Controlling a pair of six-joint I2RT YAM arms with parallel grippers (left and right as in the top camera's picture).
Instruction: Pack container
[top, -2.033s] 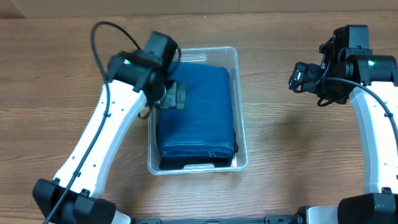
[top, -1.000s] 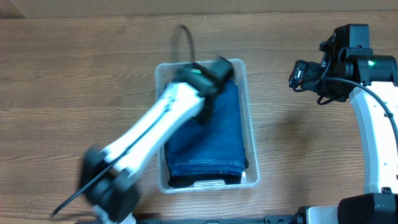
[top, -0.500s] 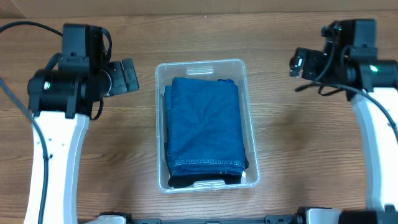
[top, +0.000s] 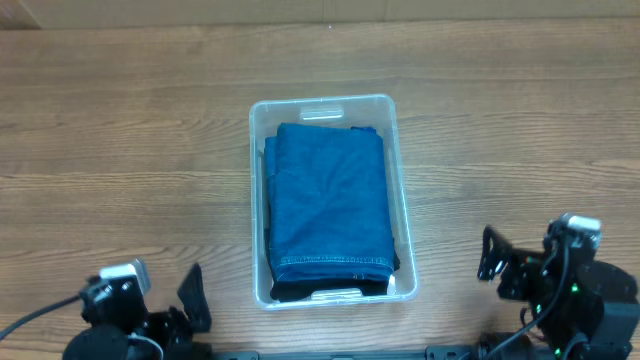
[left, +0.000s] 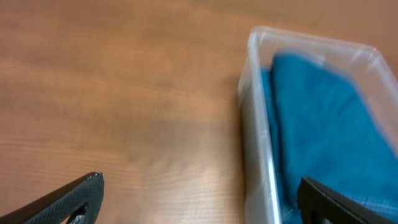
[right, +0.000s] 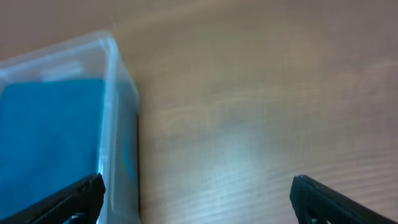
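Observation:
The clear plastic container (top: 405, 210) stands in the middle of the wooden table. A folded blue denim cloth (top: 330, 205) lies in it and fills most of it; something dark shows under the cloth's near edge. My left gripper (top: 193, 300) is at the near left edge, open and empty, apart from the container. My right gripper (top: 490, 262) is at the near right edge, open and empty. The left wrist view shows the container's wall (left: 255, 130) and the cloth (left: 323, 124) to the right. The right wrist view shows the container's wall (right: 115, 112) to the left.
Bare wooden table (top: 130, 170) lies on both sides of the container and behind it. Both arms sit folded at the near edge.
The left gripper left the container and both arms drew back from the far side to the near edge. The container shifted slightly right early on, then stayed still.

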